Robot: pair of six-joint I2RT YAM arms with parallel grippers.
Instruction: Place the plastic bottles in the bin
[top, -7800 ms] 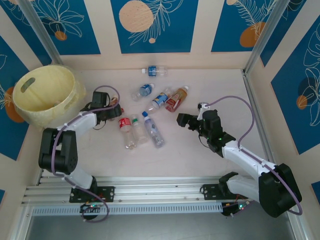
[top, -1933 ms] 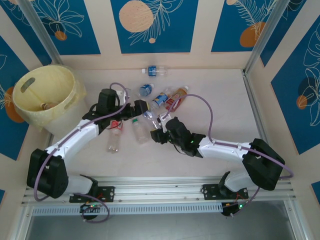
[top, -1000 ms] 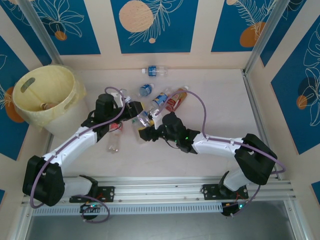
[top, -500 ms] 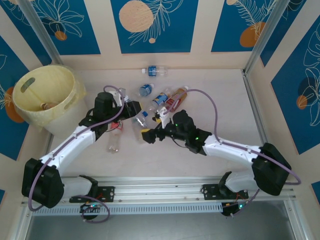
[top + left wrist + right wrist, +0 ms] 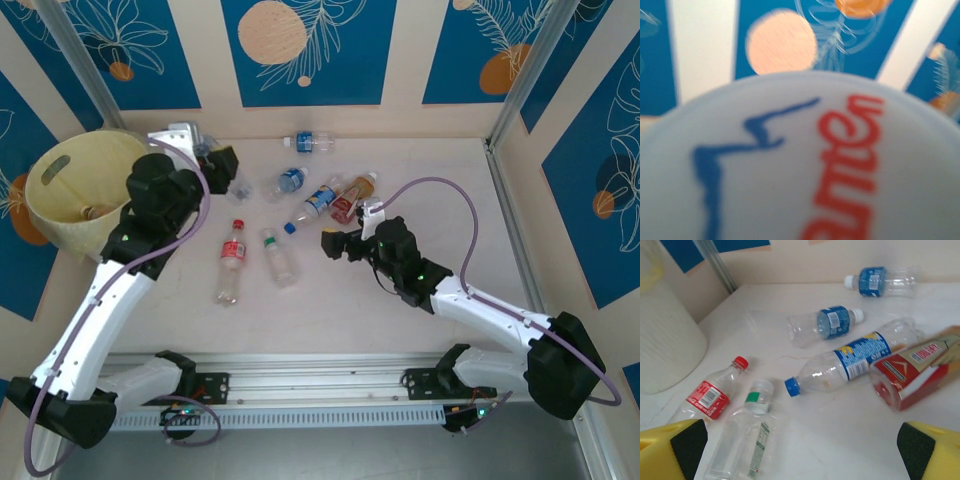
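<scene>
Item list, far-left to right. Bin (image 5: 58,232): pale-yellow round bucket, far-left corner of the surface (image 5: 450,200). Left claw (image 5: 222,160): raised just right of the bin's rim, pressed onto a clear bottle (image 5: 800,165) whose white label carries blue and red print. Right claw (image 5: 335,245): spread wide, nothing between its fingers, well above the middle of the surface. Six bottles lie loose on the surface: far blue-label bottle (image 5: 313,142) near the back wall; second blue-label bottle (image 5: 286,182); blue-capped bottle (image 5: 315,203) just beside the red-label bottle (image 5: 352,197); red-capped bottle (image 5: 230,262) and green-label bottle (image 5: 278,257) side by side nearer the arms.
</scene>
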